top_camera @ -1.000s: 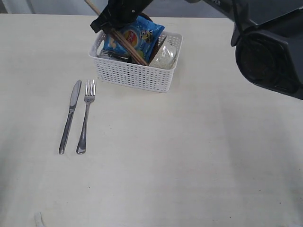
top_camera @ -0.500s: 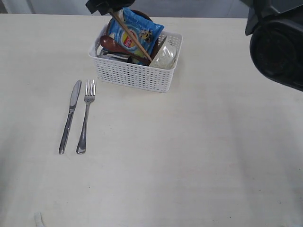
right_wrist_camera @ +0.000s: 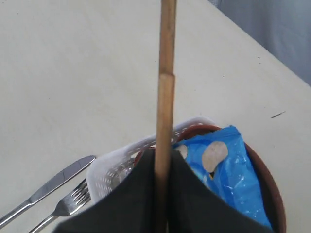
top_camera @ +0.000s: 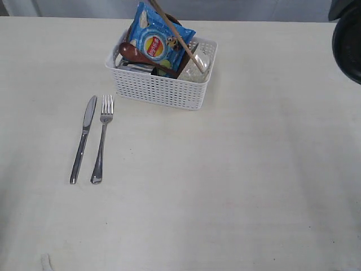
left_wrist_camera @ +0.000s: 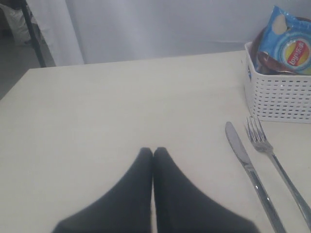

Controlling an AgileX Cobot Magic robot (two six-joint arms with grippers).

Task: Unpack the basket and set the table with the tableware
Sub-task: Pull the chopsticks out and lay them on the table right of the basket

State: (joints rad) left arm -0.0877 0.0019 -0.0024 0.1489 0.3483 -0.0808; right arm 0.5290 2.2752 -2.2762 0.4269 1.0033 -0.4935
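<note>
Right gripper (right_wrist_camera: 163, 156) pinches the chopsticks (right_wrist_camera: 166, 73), which slant up over the basket (top_camera: 161, 90), across its blue chip bag (top_camera: 155, 42). Left gripper (left_wrist_camera: 153, 151), jaws pressed together and empty, hangs apart from the basket; knife (top_camera: 83, 138) and fork (top_camera: 101, 138) lie on the table (top_camera: 225, 186) near the basket.

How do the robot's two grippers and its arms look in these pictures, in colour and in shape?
Both the left gripper and the right gripper have two matte black fingers, broad at the base and tapering to narrow tips. Of the arms, only a rounded black housing shows, at the edge of the exterior view. No cables or markings are visible.
</note>
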